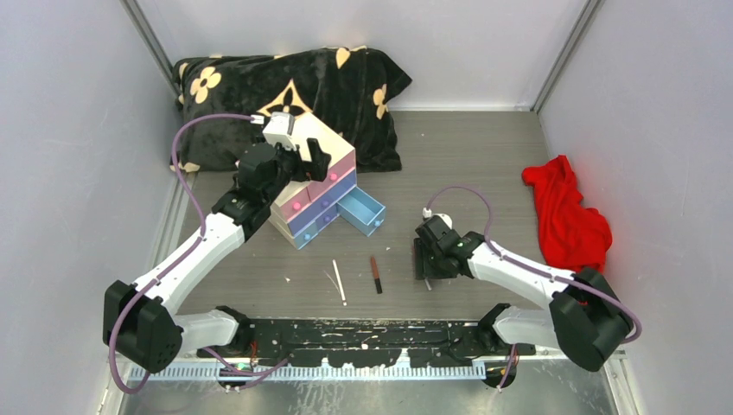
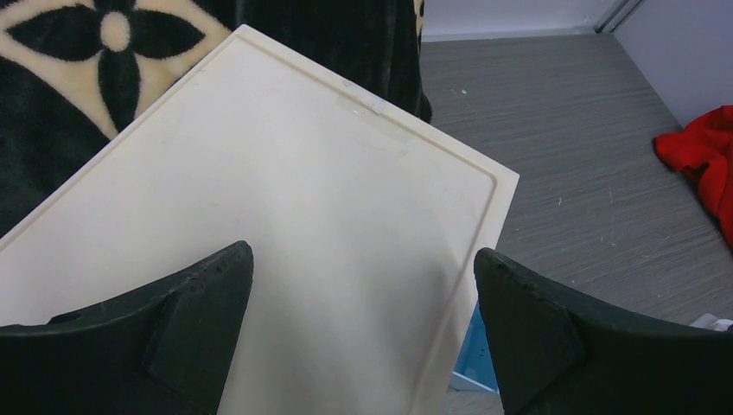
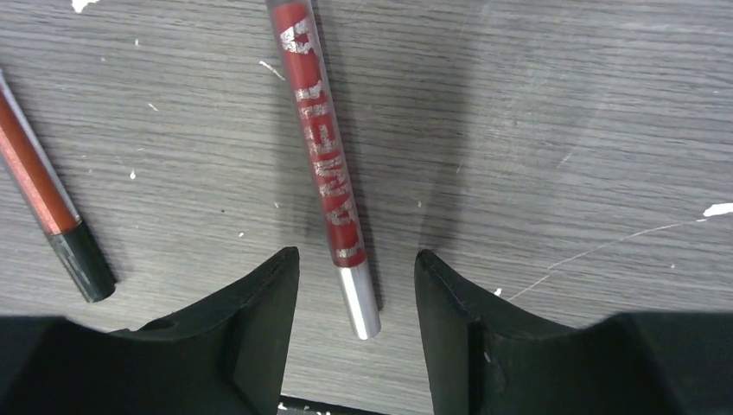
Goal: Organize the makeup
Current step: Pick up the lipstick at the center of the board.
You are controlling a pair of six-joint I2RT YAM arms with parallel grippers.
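Observation:
A red pencil (image 3: 324,164) with a silver end lies flat on the table, its silver end between the fingers of my right gripper (image 3: 356,255). That gripper is open and low over the table, touching nothing. A red-brown pencil (image 3: 39,186) with a black cap lies to the left of it. In the top view a red-brown pencil (image 1: 376,274) and a thin white pencil (image 1: 339,281) lie in front of the drawer box. My left gripper (image 2: 363,252) is wide open above the cream box top (image 2: 302,207), holding nothing.
The cream box (image 1: 324,147) has pink and blue drawers; one blue drawer (image 1: 363,212) stands pulled out to the right. A black pillow with cream flowers (image 1: 285,86) lies behind it. A red cloth (image 1: 566,216) is crumpled at the right wall.

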